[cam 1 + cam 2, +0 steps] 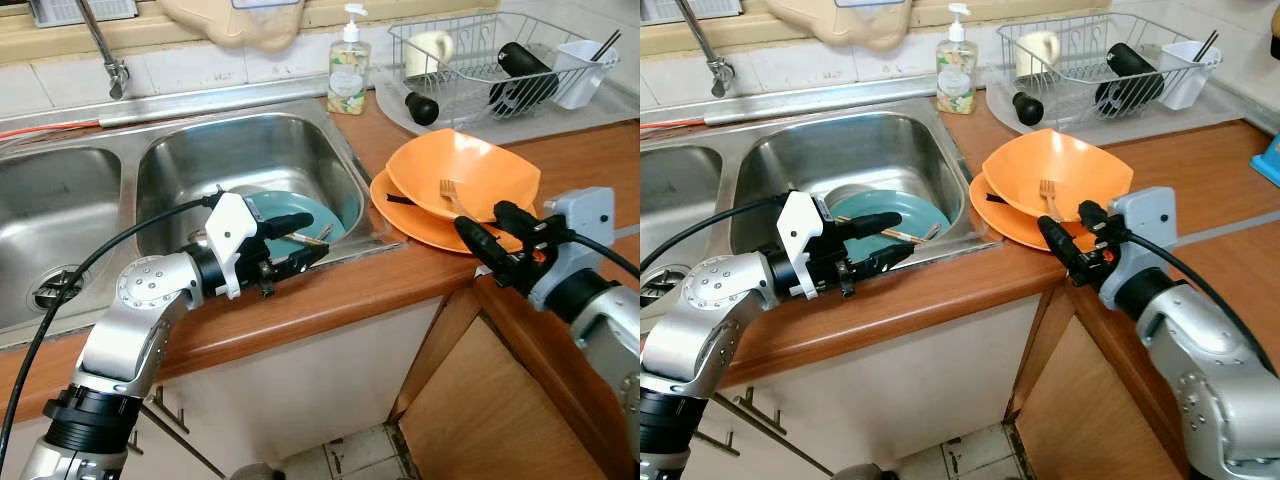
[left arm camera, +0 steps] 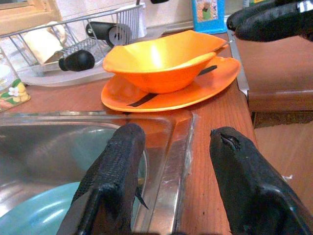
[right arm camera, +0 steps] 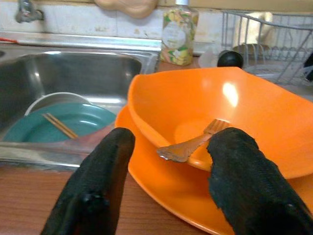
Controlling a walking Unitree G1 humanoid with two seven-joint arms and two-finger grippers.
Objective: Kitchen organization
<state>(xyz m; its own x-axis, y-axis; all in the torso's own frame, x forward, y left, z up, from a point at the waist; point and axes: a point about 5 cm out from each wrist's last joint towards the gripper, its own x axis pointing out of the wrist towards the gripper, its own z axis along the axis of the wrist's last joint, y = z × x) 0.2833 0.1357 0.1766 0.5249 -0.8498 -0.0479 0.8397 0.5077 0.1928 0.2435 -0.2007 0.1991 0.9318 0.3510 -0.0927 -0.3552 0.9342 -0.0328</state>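
Fork (image 3: 193, 143) lies inside the orange bowl (image 1: 1060, 170), directly ahead of the right pincer (image 1: 1068, 244). Handle end points at the pincer and overhangs the bowl's near rim; tines rest further in, toward the bowl's centre. So the fork's long axis runs roughly along the pincer's line of approach, not across it. The right wrist view puts the handle tip between the two parted fingers, a little ahead of them, not touching. Right pincer is open and empty, and is clearly the nearer arm for the fork.

Bowl sits on an orange plate (image 1: 1000, 222) on the tabletop (image 1: 1180, 160), just beyond the right pincer.

Left pincer (image 1: 295, 240) is open, empty, hovering over the sink's (image 1: 250, 150) front edge. The teal plate (image 1: 910, 215) with chopsticks (image 3: 59, 125) lies in the basin just beyond and below it.

Counts: one fork, one orange bowl, one orange plate, one teal plate, two pairs of chopsticks, one soap bottle (image 1: 348, 65), one dish rack (image 1: 470, 50).

Likely next move: the right pincer closes on the handle.
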